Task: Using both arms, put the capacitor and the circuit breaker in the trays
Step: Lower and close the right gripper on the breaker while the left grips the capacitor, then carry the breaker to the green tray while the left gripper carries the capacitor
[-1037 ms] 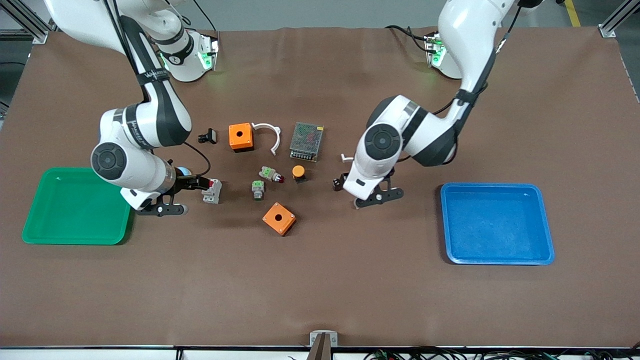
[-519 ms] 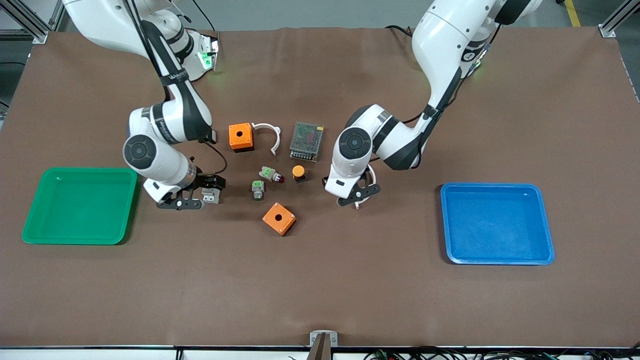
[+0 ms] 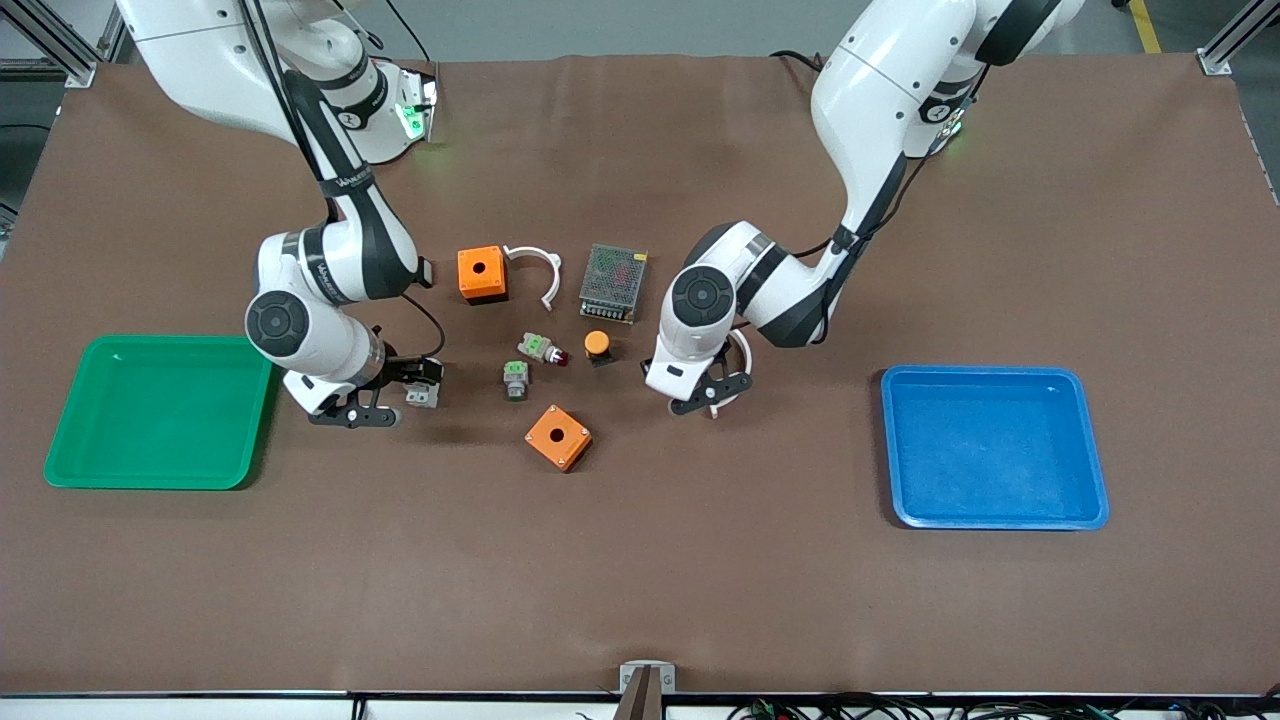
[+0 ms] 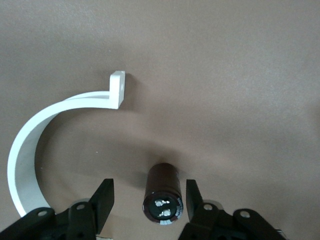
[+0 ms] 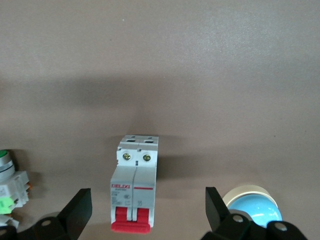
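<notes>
The circuit breaker (image 5: 134,192), a white-grey block with red levers, lies on the brown mat between the open fingers of my right gripper (image 5: 147,196). In the front view it (image 3: 424,396) shows just past my right gripper (image 3: 405,385), beside the green tray. The capacitor (image 4: 163,194), a small dark cylinder with a shiny end, lies between the open fingers of my left gripper (image 4: 148,190). In the front view my left gripper (image 3: 703,388) hides it. Neither gripper touches its part.
A white curved clip (image 4: 30,145) lies beside the capacitor. A blue-topped part (image 5: 252,202) lies beside the breaker. Two orange boxes (image 3: 482,273) (image 3: 558,437), a mesh power supply (image 3: 612,282), an orange-capped button (image 3: 597,345) and green-topped parts (image 3: 516,378) lie mid-table. The green tray (image 3: 70,470) and the blue tray (image 3: 1095,500) sit at the ends.
Both arms have swung toward the table's middle. My right gripper has come over the circuit breaker and my left gripper over the capacitor, hiding it in the front view.
</notes>
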Robot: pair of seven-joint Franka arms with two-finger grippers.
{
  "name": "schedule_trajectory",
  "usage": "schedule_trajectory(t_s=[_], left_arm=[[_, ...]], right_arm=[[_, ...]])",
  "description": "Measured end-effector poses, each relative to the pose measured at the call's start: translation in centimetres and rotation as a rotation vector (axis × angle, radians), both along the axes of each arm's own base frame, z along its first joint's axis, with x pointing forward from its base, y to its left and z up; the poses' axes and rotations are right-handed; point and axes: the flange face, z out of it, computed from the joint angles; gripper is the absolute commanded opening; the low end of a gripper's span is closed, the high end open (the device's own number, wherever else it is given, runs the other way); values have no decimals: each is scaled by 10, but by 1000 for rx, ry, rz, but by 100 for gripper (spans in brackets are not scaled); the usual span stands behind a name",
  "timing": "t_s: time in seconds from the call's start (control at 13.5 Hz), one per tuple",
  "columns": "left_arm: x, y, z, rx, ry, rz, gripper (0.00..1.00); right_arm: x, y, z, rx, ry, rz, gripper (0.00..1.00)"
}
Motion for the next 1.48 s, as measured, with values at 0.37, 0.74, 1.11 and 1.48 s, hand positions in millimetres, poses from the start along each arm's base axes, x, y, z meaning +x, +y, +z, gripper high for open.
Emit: schedule_trajectory(t_s=[0.37,0.74,1.11,1.48], left_arm=[[-2,-2,-6,-4,-3,-2,60],[-4,-6,-7,-13,-13,-7,54],[-5,-8,-10,-15,-14,-9,25],[-6,-11,-11,-17,-16,-13,0]], right_arm=[[-3,4,-12,-3,15,8,80],[-3,6,-19,-4,13,10,46],[-3,8,-20,-3,11,13,16],[12,-12,5,-5,39,-16,15]])
